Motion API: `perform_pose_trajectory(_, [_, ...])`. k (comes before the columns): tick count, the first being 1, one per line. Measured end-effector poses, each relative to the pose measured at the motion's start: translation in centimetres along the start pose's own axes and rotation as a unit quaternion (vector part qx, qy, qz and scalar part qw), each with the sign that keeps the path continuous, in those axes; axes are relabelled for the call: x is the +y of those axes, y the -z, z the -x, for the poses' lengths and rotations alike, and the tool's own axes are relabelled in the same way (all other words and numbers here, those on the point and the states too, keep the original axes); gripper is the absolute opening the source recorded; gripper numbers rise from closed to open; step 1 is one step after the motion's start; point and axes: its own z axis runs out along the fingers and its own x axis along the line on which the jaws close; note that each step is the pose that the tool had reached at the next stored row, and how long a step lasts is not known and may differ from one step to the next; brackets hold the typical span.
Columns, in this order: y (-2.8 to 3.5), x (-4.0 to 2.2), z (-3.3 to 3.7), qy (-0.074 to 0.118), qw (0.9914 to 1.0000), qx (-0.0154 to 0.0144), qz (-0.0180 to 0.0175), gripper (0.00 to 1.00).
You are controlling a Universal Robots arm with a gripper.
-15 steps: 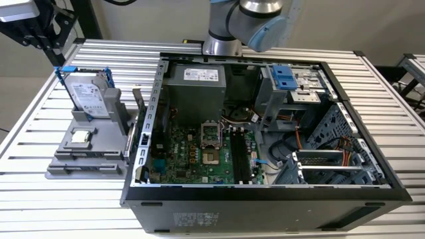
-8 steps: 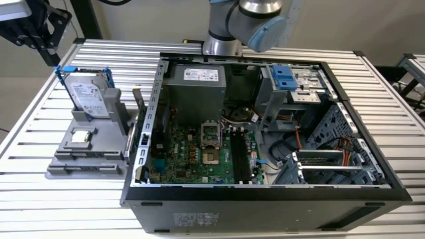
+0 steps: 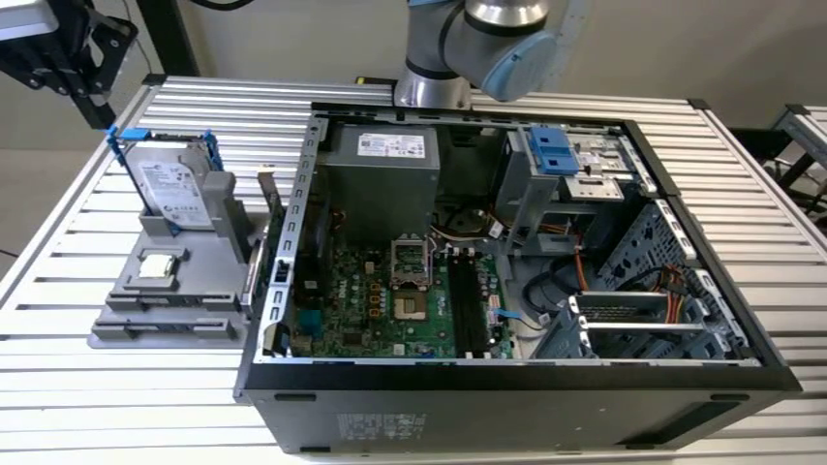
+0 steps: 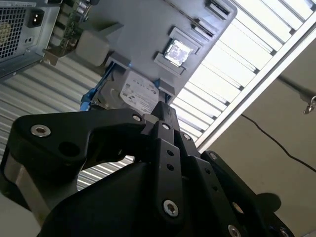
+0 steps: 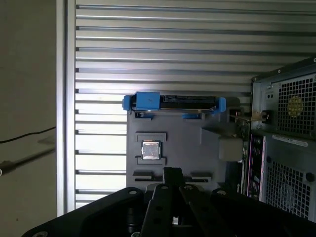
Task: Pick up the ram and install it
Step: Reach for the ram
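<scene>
You are seeing the gripper (image 5: 172,174) hanging over the gray holder (image 5: 190,143) in both wrist views, and its black fingers (image 4: 159,129) are pressing together with nothing clamped between them. The ram (image 3: 269,197) is standing on edge as a thin stick in the lower left of the exterior view. It is sitting near the holder's front edge, on the side nearest the exterior camera and well apart from the gripper. On the same holder the silver hard drive (image 3: 174,184) is leaning upright in its blue frame, and the small square processor chip (image 3: 158,263) is lying flat below it in the frame. Inside the case, the long black slots (image 3: 466,300) are running along the motherboard (image 3: 368,310) near the frame's centre. The arm (image 3: 485,39) is entering at the top centre, and holder and case are both resting on the slatted table (image 3: 77,387)
</scene>
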Motion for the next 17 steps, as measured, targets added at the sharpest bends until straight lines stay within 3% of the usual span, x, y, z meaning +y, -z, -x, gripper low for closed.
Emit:
perform_pose_trajectory(5, [0.00, -0.21, 0.11, 0.000, 1.00000, 0.0001, 0.0000, 0.00])
perform_pose_trajectory(17, [0.12, -2.54, 0.44, 0.000, 1.00000, 0.0010, 0.0000, 0.00])
